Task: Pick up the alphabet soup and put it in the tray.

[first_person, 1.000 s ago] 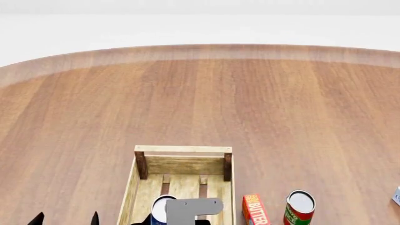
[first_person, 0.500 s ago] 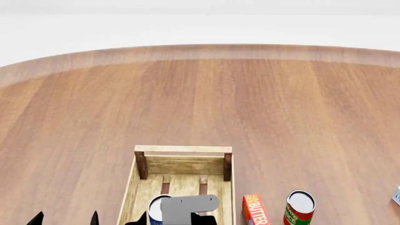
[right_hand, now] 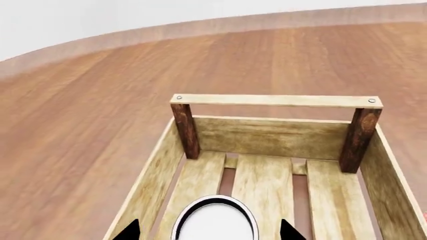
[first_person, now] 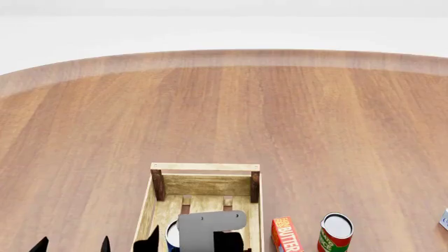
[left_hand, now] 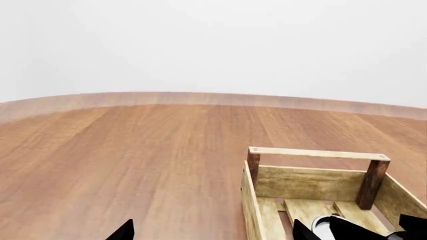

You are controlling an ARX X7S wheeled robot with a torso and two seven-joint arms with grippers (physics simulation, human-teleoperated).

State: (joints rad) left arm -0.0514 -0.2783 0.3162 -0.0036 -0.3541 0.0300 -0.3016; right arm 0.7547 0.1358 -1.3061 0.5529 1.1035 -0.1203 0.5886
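The alphabet soup (first_person: 170, 234), a blue can with a pale top, stands upright on the slats inside the tray (first_person: 205, 167), near its close end. My right gripper (first_person: 188, 242) hovers over the can, its grey bracket hiding most of it. In the right wrist view the can's white top (right_hand: 217, 222) lies between the two black fingertips of the right gripper (right_hand: 209, 231), with a gap on each side, so it is open. My left gripper (first_person: 73, 245) is open beside the tray's left wall. In the left wrist view the left gripper (left_hand: 212, 232) holds nothing, and the can (left_hand: 325, 225) shows inside the tray (left_hand: 317, 152).
A red butter box (first_person: 286, 234) lies just right of the tray. A red-and-green can (first_person: 336, 231) stands further right. A small pale object (first_person: 444, 219) sits at the right edge. The round wooden table (first_person: 224, 115) stretches far ahead to its curved rim.
The right gripper's fingers have spread away from the can, which now stands free in the tray. The left gripper has not moved.
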